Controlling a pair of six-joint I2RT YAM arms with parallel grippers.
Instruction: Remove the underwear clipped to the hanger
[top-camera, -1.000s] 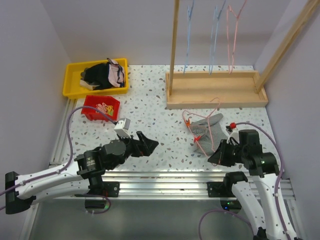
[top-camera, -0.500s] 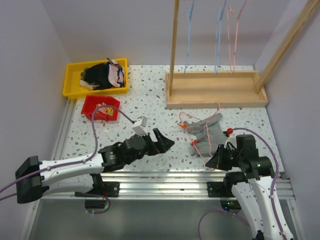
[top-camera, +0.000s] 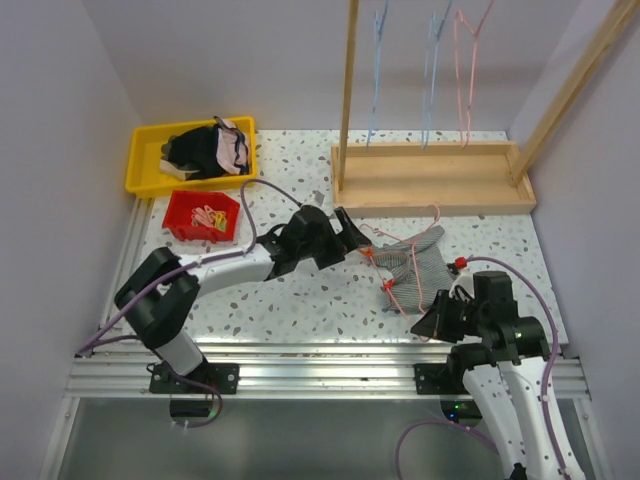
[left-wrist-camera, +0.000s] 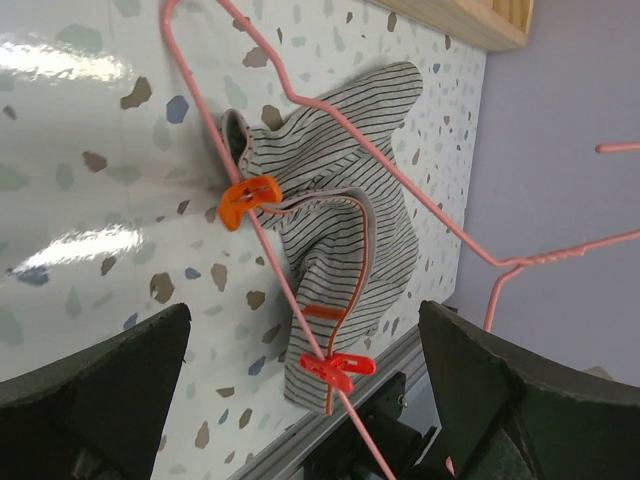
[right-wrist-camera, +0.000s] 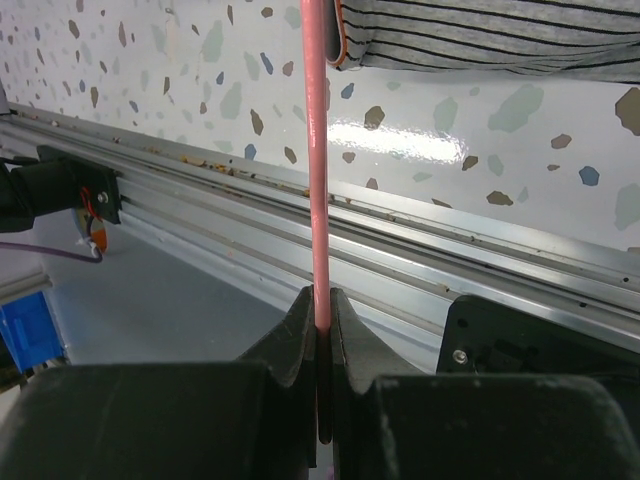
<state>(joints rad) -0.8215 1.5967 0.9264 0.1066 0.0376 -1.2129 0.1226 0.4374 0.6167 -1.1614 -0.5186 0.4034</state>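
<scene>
Thin pink wire hanger is clenched in the right claw. The left claw is held released at 10 o'clock of striped briefs pinned by orange clips.

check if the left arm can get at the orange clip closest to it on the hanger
Probably yes: the left claw is open and faces the orange clip, with nothing between them. The right claw pinches the hanger wire, which should steady it.

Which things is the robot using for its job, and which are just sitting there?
For the job: striped underwear, pink hanger, orange clips, left hand, right hand.
Just lying about: yellow bin, red bin, wooden rack.
</scene>
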